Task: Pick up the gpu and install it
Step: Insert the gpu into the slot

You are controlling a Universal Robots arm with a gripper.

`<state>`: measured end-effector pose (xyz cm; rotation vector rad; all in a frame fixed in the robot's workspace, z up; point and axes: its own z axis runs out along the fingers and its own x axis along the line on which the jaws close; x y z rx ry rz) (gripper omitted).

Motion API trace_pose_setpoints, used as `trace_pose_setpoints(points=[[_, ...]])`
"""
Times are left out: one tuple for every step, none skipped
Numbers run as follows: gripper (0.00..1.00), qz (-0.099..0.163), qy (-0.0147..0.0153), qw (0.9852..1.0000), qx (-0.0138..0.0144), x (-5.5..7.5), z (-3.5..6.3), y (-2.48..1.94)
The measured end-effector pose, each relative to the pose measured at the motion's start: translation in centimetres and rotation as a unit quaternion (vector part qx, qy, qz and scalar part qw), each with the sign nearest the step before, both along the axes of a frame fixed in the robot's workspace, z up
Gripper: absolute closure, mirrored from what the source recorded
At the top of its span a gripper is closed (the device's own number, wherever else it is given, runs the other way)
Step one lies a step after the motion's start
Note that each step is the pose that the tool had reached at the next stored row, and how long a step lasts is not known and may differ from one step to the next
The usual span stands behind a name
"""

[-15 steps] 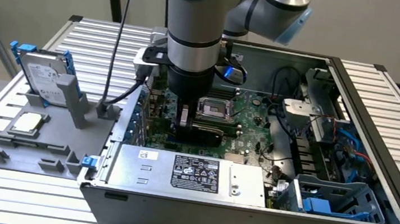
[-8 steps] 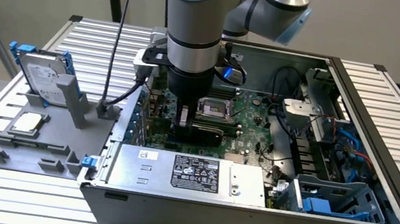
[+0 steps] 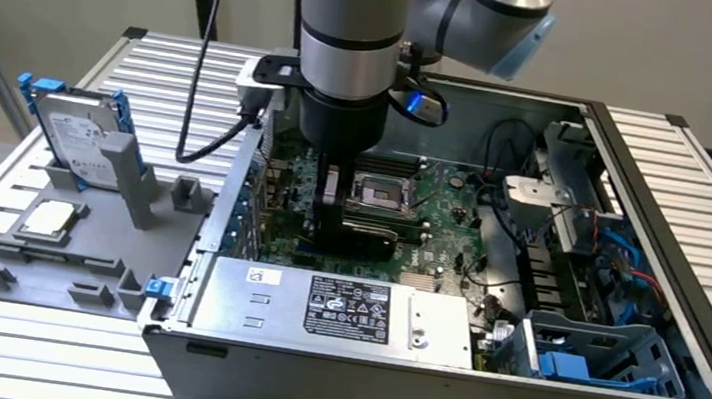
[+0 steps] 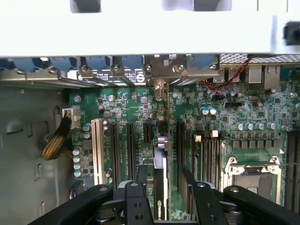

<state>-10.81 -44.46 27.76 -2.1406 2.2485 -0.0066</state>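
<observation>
The gpu [image 4: 161, 154] stands on edge in an expansion slot of the motherboard [image 4: 262, 112], seen nearly edge-on from the wrist camera, its silver end bracket [image 4: 161, 89] reaching to the case's rear wall. It sits among the parallel slots, toward the side of them nearest the empty CPU socket [image 4: 253, 176].

The gripper [image 4: 165, 185] straddles the card's top edge, fingers [image 4: 142, 176] parted, a visible gap on each side of the card; nothing is clamped. In the exterior view the gripper [image 3: 350, 221] is low inside the open computer case [image 3: 664, 325], just beside the socket.

Handling, as a judgement: thin, light, stiff board, rigid along its length but fragile on the faces, where components and solder joints stand proud. It would slip if pinched on bare laminate. Best taken by the long top edge, pads flat on both faces, away from the gold contact edge. Whether it is fully seated cannot be told from here.

A hard drive with blue rails [image 3: 78, 138] and a CPU chip [image 3: 48, 219] rest on the grey fixture outside the case.
</observation>
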Motion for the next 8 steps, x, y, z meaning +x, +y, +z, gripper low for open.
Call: trace_pose_setpoints(points=[[0.60, 0.000, 0.0001, 1.0000, 0.0000, 0.0, 0.46, 0.00], [0.60, 0.000, 0.0001, 1.0000, 0.0001, 0.0, 0.90, 0.00], [0.60, 0.000, 0.0002, 1.0000, 0.0000, 0.0, 1.35, 0.00], [0.60, 0.000, 0.0003, 1.0000, 0.0000, 0.0, 1.80, 0.00], [0.60, 0.000, 0.0003, 1.0000, 0.0000, 0.0, 2.11, 0.00], [0.60, 0.000, 0.0003, 1.0000, 0.0000, 0.0, 2.15, 0.00], [0.60, 0.000, 0.0002, 1.0000, 0.0002, 0.1, 2.15, 0.00], [0.60, 0.000, 0.0002, 1.0000, 0.0002, 0.1, 2.17, 0.00]])
